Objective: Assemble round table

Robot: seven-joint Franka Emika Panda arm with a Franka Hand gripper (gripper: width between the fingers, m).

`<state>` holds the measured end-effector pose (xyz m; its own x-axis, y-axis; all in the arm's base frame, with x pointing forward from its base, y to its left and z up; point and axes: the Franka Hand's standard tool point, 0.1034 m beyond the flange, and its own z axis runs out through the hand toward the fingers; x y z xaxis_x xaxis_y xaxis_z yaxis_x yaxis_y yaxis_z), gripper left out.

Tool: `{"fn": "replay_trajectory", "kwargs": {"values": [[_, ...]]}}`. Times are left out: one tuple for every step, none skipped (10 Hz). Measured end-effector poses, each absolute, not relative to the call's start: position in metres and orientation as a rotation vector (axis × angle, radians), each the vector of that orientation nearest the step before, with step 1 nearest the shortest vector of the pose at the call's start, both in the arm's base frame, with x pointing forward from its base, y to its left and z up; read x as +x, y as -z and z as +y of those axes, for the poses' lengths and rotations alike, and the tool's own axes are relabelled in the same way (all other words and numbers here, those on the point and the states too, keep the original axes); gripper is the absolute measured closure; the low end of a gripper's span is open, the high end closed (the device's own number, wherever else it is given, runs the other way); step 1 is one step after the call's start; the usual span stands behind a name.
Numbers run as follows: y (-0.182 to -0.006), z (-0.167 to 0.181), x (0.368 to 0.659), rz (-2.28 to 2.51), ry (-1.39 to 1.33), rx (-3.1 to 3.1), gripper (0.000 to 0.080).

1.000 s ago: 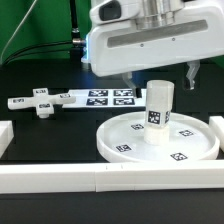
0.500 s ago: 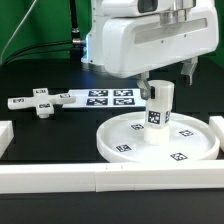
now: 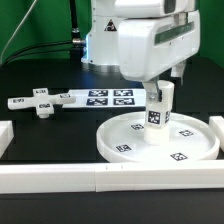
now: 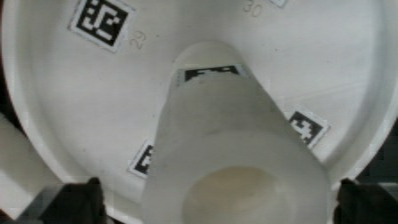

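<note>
Well, cross-shaped piece (image 3: 40, 103) lies loose at the exterior view's left by the marker board (image 3: 110, 97); post (image 3: 162, 105) stands upright on the round disc (image 3: 125, 135) at its right. Claw (image 4: 217, 198) has turned over the post, jaws open astride its top, holding nothing; grasp looks next. Small printed numbers beside the disc's square tags (image 3: 179, 156).

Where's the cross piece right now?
In the exterior view, the cross piece lies flat at the exterior view's left, right beside the marker board and apart from the disc.
</note>
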<state>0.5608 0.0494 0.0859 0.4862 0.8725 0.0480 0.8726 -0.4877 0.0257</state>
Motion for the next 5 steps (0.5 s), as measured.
{"fn": "replay_trajectory", "kwargs": {"values": [[-0.0858,0.0482,0.5603,-1.666,0.078,-2.662,0.0151],[-0.0854,0.0462,0.5598,-1.723,0.074,-2.626,0.0151],[-0.0852,0.0457,0.5599,-1.786,0.073,-2.586,0.0151],[-0.0847,0.0447,0.5598,-1.87,0.07,-2.531,0.0151],[-0.0836,0.0436,0.5599,-1.966,0.069,-2.465,0.0151]]}}
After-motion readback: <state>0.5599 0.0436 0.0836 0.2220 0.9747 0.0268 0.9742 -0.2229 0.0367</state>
